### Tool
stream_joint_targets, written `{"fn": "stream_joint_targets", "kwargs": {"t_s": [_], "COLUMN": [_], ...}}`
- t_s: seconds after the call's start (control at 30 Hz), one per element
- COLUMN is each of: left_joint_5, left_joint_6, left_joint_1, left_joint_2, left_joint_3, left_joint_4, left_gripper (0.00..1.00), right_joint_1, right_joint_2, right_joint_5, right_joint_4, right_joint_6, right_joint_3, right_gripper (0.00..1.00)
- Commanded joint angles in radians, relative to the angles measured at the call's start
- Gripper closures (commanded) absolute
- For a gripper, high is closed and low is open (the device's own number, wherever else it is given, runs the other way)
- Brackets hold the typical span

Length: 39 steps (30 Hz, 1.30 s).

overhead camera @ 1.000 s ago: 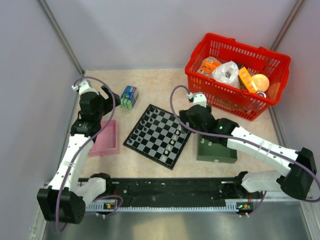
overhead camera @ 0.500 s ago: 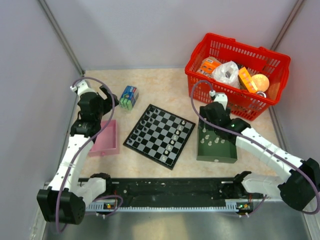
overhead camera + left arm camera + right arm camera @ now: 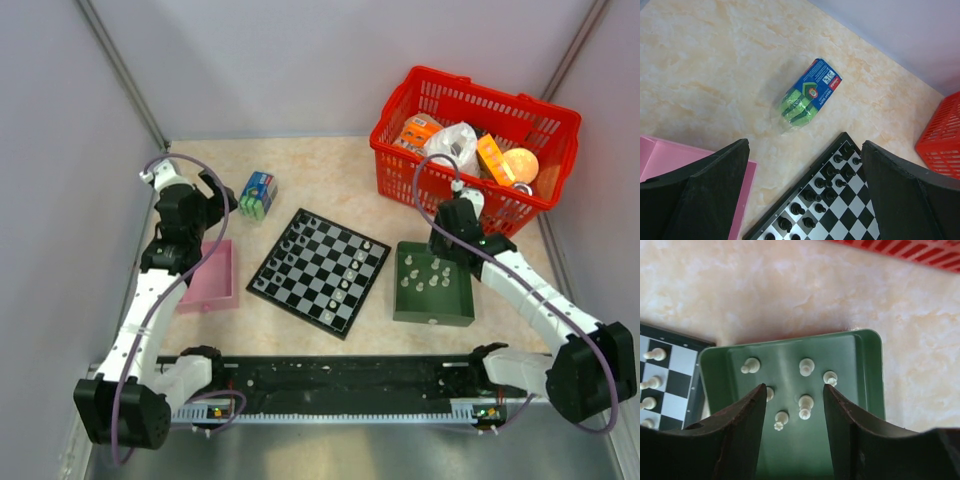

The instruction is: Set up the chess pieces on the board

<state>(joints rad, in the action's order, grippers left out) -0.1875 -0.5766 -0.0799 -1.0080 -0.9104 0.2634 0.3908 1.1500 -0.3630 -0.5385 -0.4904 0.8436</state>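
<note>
Chess pieces of the pale set stand partly in the green tray and partly on the board, along the edge facing that tray. Dark pieces line the opposite edge. The right gripper hangs over the tray with its jaws apart. Pale pieces stand below the fingers untouched, and nothing is grasped. The left gripper is spread wide and empty above the table, behind the pink tray, with a sponge pack beside it. Hazard: the tray pieces stand close together, and one is half hidden behind the right gripper's left-hand finger. A descent off centre would likely topple that neighbour or pinch two pieces at once. A grip set too high on so small a piece may let it tilt or slip. Clearance: the tray wall rises just beside the outer pieces, so lift straight up before traversing. The tray lies just beside the board's corner, so the transfer path is short. Placed pale pieces crowd the board's near edge, so approach them from above. The basket stands close behind the right arm.
</note>
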Motion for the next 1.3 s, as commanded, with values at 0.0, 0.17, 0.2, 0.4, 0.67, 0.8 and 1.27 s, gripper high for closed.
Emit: {"fn": "stream_joint_targets", "kwargs": {"t_s": [0.0, 0.17, 0.2, 0.4, 0.67, 0.8, 1.27], "left_joint_5": [0.013, -0.001, -0.006, -0.023, -0.033, -0.015, -0.024], "left_joint_6": [0.012, 0.021, 0.021, 0.034, 0.041, 0.034, 0.035], "left_joint_1": [0.005, 0.005, 0.005, 0.008, 0.011, 0.012, 0.014], "left_joint_2": [-0.003, 0.009, 0.012, 0.016, 0.016, 0.008, 0.019], "left_joint_3": [-0.001, -0.002, -0.004, -0.041, -0.093, -0.085, -0.064], "left_joint_4": [-0.059, -0.056, -0.055, -0.032, -0.033, -0.036, -0.038], "left_gripper": [0.01, 0.01, 0.01, 0.01, 0.01, 0.01, 0.01], "right_joint_1": [-0.044, -0.044, -0.044, -0.043, -0.075, -0.13, -0.214], "right_joint_2": [0.037, 0.077, 0.086, 0.113, 0.011, 0.008, 0.096], "right_joint_5": [0.082, 0.182, 0.2, 0.214, 0.035, 0.072, 0.217], "right_joint_4": [0.049, 0.089, 0.094, 0.074, -0.012, 0.003, 0.12], "right_joint_6": [0.012, 0.032, 0.035, 0.035, -0.051, -0.031, -0.007], "right_joint_3": [-0.02, -0.024, -0.023, -0.015, -0.06, -0.087, -0.133], "right_gripper": [0.53, 0.58, 0.59, 0.62, 0.61, 0.61, 0.68]}}
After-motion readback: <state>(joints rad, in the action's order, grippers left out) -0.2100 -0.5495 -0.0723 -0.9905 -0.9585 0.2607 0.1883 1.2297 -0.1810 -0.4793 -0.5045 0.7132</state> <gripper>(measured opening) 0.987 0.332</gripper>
